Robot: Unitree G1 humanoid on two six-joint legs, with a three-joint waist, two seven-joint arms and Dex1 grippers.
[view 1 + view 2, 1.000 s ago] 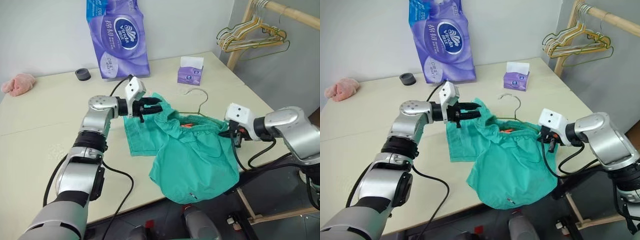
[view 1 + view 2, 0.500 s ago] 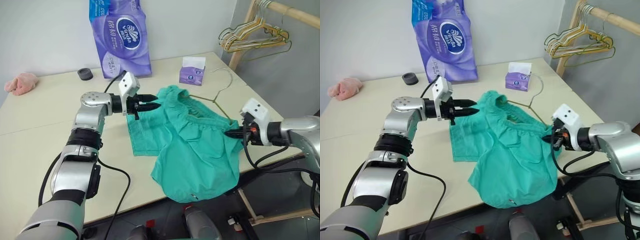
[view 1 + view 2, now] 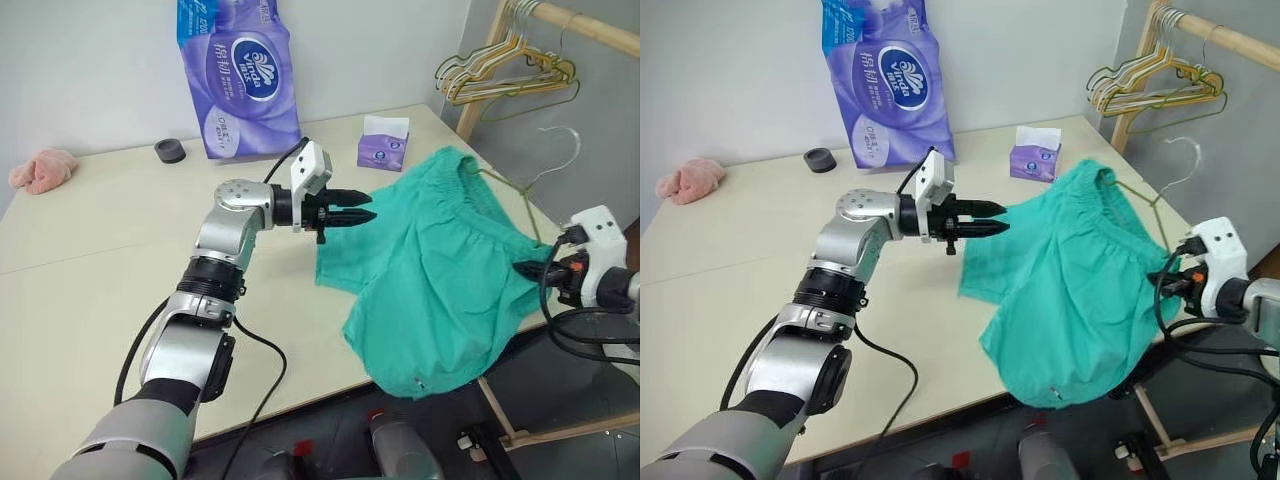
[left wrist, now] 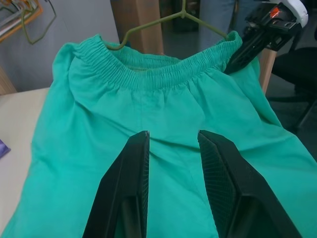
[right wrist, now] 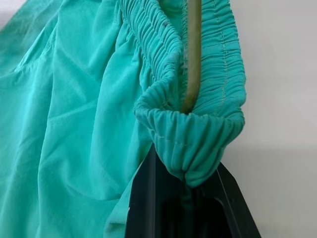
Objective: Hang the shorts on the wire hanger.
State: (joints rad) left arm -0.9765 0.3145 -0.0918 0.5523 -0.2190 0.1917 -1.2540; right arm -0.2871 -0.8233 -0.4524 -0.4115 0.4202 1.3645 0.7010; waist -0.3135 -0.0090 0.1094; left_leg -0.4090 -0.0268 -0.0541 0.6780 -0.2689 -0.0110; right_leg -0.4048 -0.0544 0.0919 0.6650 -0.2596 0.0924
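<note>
The teal shorts (image 3: 440, 260) hang by their gathered waistband from the wire hanger (image 3: 505, 185), which is tilted with its hook (image 3: 560, 140) up past the table's right edge. One leg still trails on the table. My right gripper (image 3: 522, 268) is shut on the wire hanger's lower corner (image 5: 193, 54), where the end of the waistband (image 5: 190, 134) loops over the wire. My left gripper (image 3: 358, 215) points right at the shorts' left edge. It is open (image 4: 171, 148), the fabric lies beyond the fingers (image 4: 131, 183), and nothing is clamped between them.
A purple toilet-paper pack (image 3: 235, 75), a small tissue box (image 3: 383, 150), a black round cap (image 3: 169, 150) and a pink cloth lump (image 3: 40, 170) sit along the far side of the table (image 3: 100, 270). A wooden rack with several hangers (image 3: 510, 75) stands at the right.
My right gripper carried the hanger and shorts to the right and turned the hook upward, so the shorts moved toward the table's edge. My left gripper followed to the right, still open.
</note>
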